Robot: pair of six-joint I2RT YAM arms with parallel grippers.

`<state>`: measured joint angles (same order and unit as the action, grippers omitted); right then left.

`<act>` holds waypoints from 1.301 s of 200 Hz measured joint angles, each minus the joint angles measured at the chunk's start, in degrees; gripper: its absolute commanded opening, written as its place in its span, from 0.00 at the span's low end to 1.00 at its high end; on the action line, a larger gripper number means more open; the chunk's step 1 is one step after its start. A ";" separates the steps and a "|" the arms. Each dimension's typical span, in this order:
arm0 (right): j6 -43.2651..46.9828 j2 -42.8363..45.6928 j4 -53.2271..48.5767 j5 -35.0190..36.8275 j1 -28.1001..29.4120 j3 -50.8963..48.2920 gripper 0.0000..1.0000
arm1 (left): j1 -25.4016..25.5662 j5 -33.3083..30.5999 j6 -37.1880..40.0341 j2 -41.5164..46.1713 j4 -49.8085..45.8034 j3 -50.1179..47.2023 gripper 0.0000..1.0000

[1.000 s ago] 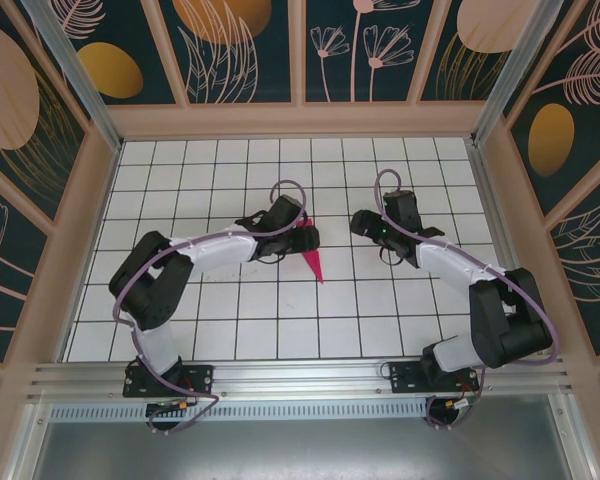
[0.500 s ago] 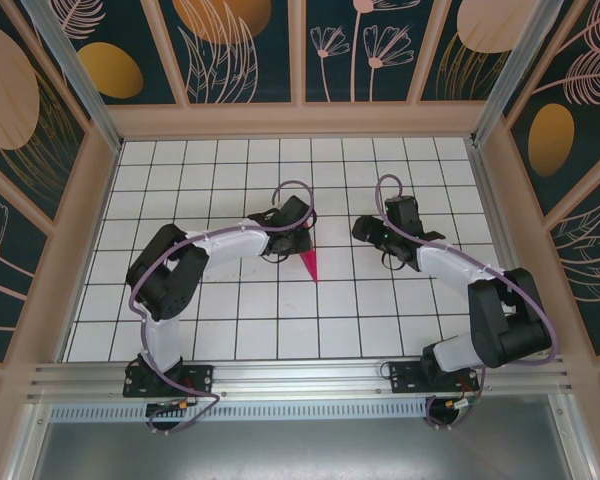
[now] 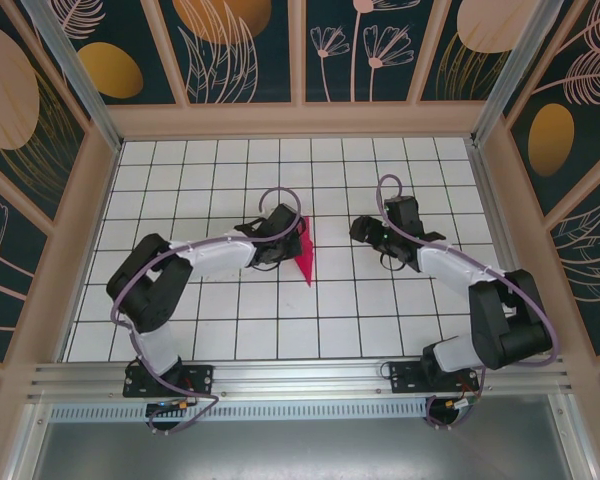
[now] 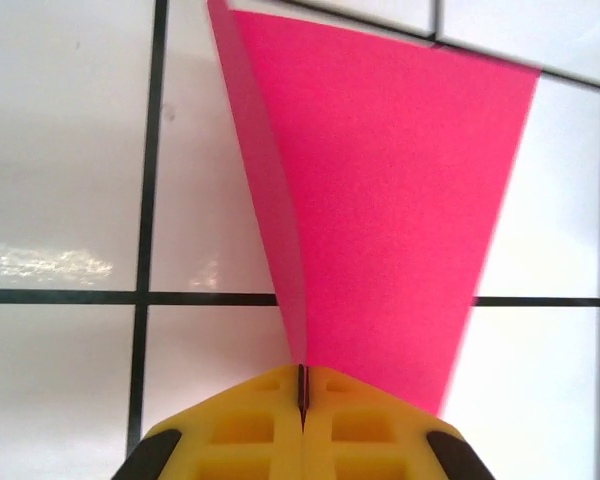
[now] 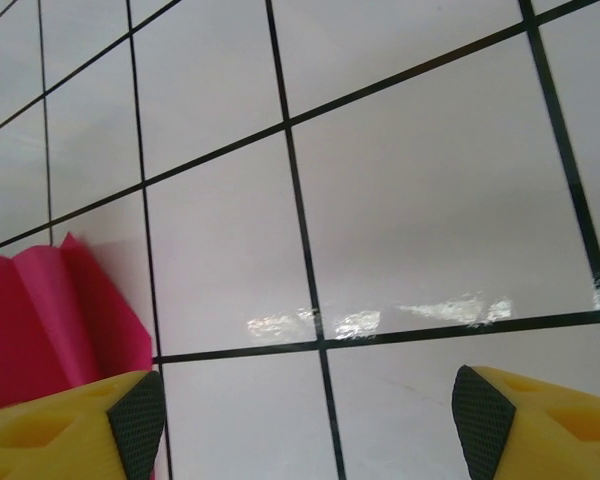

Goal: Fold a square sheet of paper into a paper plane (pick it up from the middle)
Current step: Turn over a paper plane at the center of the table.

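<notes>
Surroundings: a white tiled table (image 3: 230,330) enclosed by floral wall panels (image 3: 245,50). A purple cable (image 3: 280,195) loops over the left wrist. Bare tiles separate the right gripper (image 3: 360,230), jaws wide apart and holding nothing, from the paper plane (image 3: 303,262). The plane sits mid-table, just beside the left gripper (image 3: 290,243). Change since a second ago: the left jaws have closed tight on the plane's fold, and its tip has shifted slightly left. The long axis runs far-to-near, with the point facing the arm bases.
</notes>
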<state>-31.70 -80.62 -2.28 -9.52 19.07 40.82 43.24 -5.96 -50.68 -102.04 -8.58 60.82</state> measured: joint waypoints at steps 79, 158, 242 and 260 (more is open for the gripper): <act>-5.31 4.72 11.06 -10.40 4.83 -4.24 0.63 | -4.92 16.37 3.10 8.17 23.02 -12.09 0.00; -7.74 -2.54 15.19 -11.39 11.82 -2.05 0.47 | -8.13 26.80 -1.07 3.04 38.38 -20.06 0.00; -7.89 -13.70 15.37 -11.63 14.32 3.74 0.44 | -9.51 27.96 -3.02 -0.68 41.81 -23.43 0.00; -7.87 -15.04 15.37 -11.82 14.71 4.52 0.44 | -9.51 27.36 -3.04 -0.76 41.59 -23.43 0.00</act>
<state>-39.57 -95.66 13.08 -21.34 33.78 45.34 33.74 21.41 -53.71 -102.80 33.01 37.39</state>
